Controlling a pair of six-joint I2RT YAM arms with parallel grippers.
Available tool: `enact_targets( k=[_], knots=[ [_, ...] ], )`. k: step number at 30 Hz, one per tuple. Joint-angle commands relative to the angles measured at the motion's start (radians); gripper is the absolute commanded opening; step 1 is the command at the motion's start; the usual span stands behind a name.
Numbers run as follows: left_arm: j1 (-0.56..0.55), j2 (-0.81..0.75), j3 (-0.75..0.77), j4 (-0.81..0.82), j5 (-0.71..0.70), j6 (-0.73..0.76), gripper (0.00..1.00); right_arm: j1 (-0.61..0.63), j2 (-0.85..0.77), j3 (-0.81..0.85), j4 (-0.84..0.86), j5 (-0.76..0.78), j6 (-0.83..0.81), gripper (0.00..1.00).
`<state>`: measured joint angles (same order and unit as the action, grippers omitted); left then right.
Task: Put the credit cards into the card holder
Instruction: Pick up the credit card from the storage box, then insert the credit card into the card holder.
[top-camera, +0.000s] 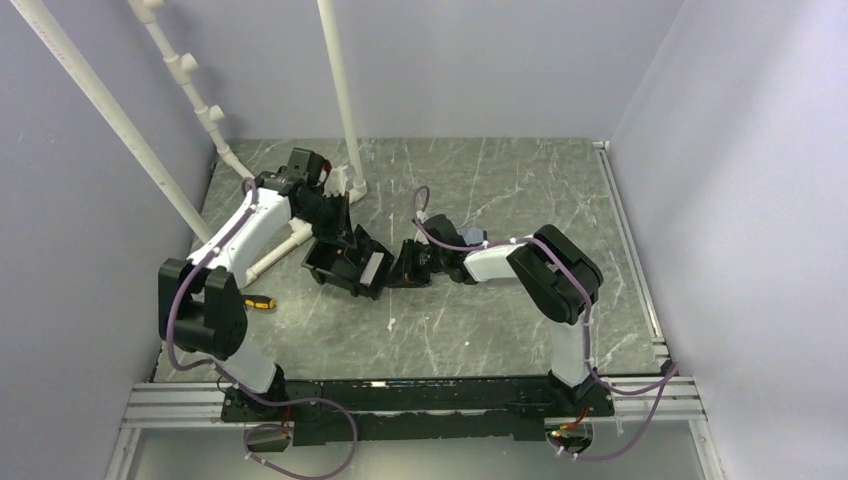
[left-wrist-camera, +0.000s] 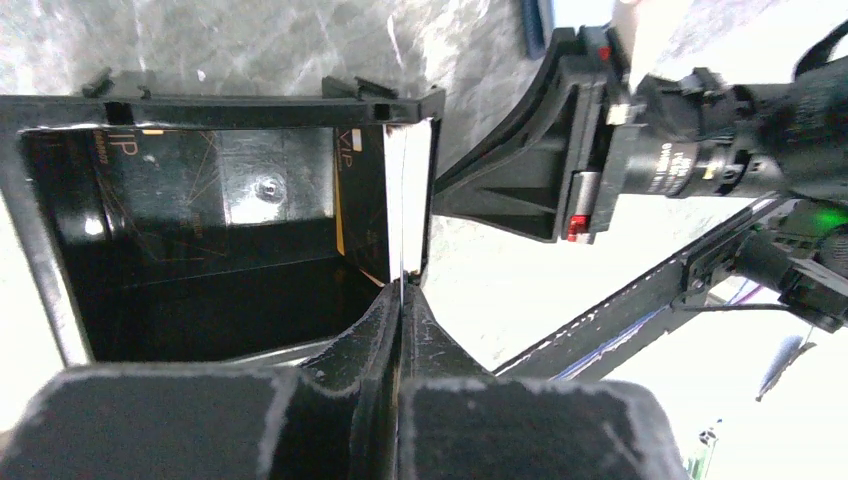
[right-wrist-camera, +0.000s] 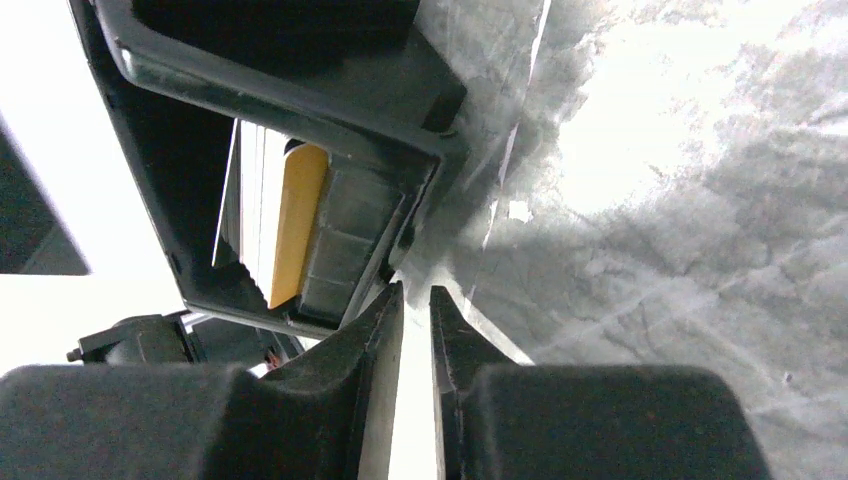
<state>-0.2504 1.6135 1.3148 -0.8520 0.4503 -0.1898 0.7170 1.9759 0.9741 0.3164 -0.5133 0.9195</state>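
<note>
In the left wrist view my left gripper (left-wrist-camera: 403, 292) is shut on a thin pale credit card (left-wrist-camera: 403, 200). The card stands edge-on just inside the right wall of the black bin (left-wrist-camera: 250, 105). A dark card with gold "VIP" print (left-wrist-camera: 360, 190) leans inside the bin. The right wrist view shows an orange-tan card (right-wrist-camera: 297, 222) and pale cards (right-wrist-camera: 250, 200) stacked upright in a bin corner. My right gripper (right-wrist-camera: 416, 292) is open by a narrow gap with nothing in it, just outside that corner. A dark blue strip (left-wrist-camera: 535, 25) at the frame's top may be the card holder.
The black bin (top-camera: 345, 262) lies tilted on the marble table between both grippers. White pipes (top-camera: 340, 100) stand at the back left. A small yellow-and-black tool (top-camera: 260, 302) lies by the left arm. Walls close in on the left, back and right.
</note>
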Motion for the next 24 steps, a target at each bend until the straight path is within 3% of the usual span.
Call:
enact_targets(
  k=[1,8,14,19,24],
  knots=[
    [-0.012,-0.079,0.086,-0.064,-0.035,-0.020,0.05,-0.002,-0.095,0.046,-0.076,0.039,-0.060,0.21],
    [-0.046,-0.122,0.133,0.029,0.053,-0.080,0.00,-0.042,-0.255,0.047,-0.366,0.161,-0.254,0.40],
    [-0.113,-0.045,0.034,0.431,0.232,-0.313,0.00,-0.251,-0.375,-0.011,-0.475,0.102,-0.458,0.52],
    [-0.194,0.191,0.084,0.599,0.262,-0.428,0.00,-0.398,-0.304,0.016,-0.468,0.030,-0.510,0.31],
    [-0.252,0.391,0.205,0.614,0.278,-0.440,0.00,-0.466,-0.212,0.027,-0.423,-0.035,-0.516,0.20]
  ],
)
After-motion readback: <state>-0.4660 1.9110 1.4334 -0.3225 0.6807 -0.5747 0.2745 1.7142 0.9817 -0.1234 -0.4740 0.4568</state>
